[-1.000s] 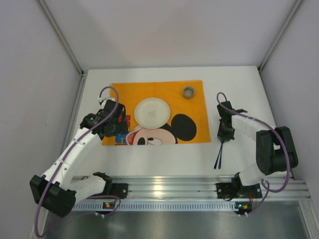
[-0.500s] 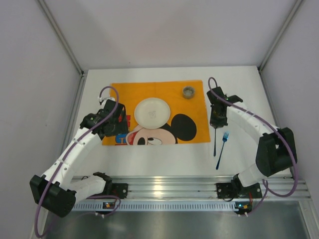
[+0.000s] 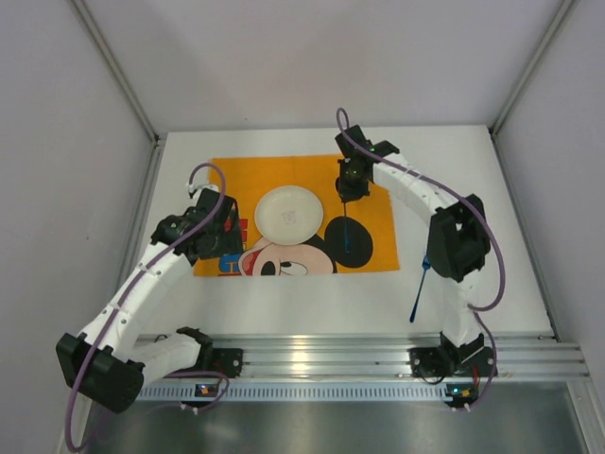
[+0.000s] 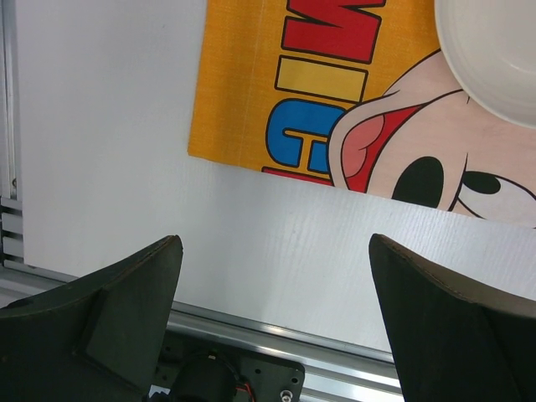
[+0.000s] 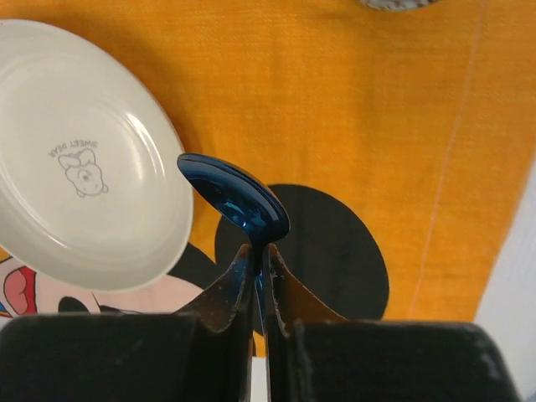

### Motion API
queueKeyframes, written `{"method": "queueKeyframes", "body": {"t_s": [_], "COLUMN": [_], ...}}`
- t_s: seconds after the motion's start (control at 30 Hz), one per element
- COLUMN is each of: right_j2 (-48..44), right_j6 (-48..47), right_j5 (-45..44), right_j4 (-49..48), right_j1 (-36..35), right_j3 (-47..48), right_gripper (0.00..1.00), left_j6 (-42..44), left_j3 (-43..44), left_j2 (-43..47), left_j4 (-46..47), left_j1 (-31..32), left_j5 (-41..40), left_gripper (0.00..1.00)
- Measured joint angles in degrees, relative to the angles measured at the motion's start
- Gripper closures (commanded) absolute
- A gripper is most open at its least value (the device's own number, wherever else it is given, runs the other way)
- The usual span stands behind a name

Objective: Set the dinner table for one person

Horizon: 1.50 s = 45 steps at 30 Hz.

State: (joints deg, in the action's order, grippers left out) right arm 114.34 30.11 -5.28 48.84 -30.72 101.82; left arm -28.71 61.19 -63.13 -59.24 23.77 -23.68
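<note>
My right gripper (image 3: 351, 185) is shut on a dark blue spoon (image 5: 237, 201) and holds it above the orange Mickey Mouse placemat (image 3: 284, 175), just right of the white plate (image 3: 288, 213). The spoon's handle (image 3: 348, 233) hangs down over Mickey's black ear. In the right wrist view the gripper (image 5: 260, 251) pinches the neck under the spoon bowl, with the plate (image 5: 79, 159) to its left. A blue fork (image 3: 419, 288) lies on the white dinner table (image 3: 454, 170), right of the mat. My left gripper (image 3: 214, 233) is open and empty at the mat's front left corner (image 4: 276, 276).
A small grey cup is mostly hidden under my right gripper; only its rim (image 5: 394, 3) shows at the top of the right wrist view. The silver ribbed rail (image 3: 359, 355) runs along the near edge. Grey walls close in the table's sides and back.
My right gripper lifted the blue spoon from beside the fork and carried it left and back, over the placemat. The fork stays on the table. The left arm has not moved.
</note>
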Motion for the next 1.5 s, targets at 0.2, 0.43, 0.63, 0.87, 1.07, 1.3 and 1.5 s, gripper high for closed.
{"method": "queueKeyframes", "body": {"t_s": [0.2, 0.43, 0.63, 0.87, 1.07, 1.3, 1.5], "right_j2": [10.32, 15.63, 16.96, 12.59, -10.62, -27.06, -27.96], "right_j6": [0.85, 1.33, 2.62, 2.51, 2.6, 4.68, 8.61], "right_j5": [1.84, 1.53, 0.46, -0.92, -2.19, -4.63, -4.9], "right_j4": [0.24, 0.55, 0.96, 0.04, -2.97, -4.87, -4.94], "right_j1": [-0.61, -0.79, -0.42, 0.17, 3.08, 10.49, 13.0], "right_j3": [8.46, 9.75, 9.73, 4.31, -20.85, -41.2, -52.15], "right_gripper": [1.0, 0.92, 0.48, 0.46, 0.49, 0.54, 0.62], "left_j6": [0.04, -0.09, -0.07, 0.11, 0.11, 0.5, 0.81], "left_j3": [0.61, 0.61, 0.63, 0.96, 0.94, 0.59, 0.35], "left_j2": [1.11, 3.37, 3.34, 2.32, 2.34, 0.94, -0.76], "left_j4": [-0.83, -2.43, -2.51, -2.51, -2.4, -1.11, 0.0], "left_j1": [0.0, 0.0, 0.0, 0.0, 0.0, 0.0, 0.0], "left_j5": [-0.42, -1.03, -1.27, -1.25, -0.94, 0.44, 2.08], "left_gripper": [0.01, 0.01, 0.01, 0.01, 0.01, 0.01, 0.01]}}
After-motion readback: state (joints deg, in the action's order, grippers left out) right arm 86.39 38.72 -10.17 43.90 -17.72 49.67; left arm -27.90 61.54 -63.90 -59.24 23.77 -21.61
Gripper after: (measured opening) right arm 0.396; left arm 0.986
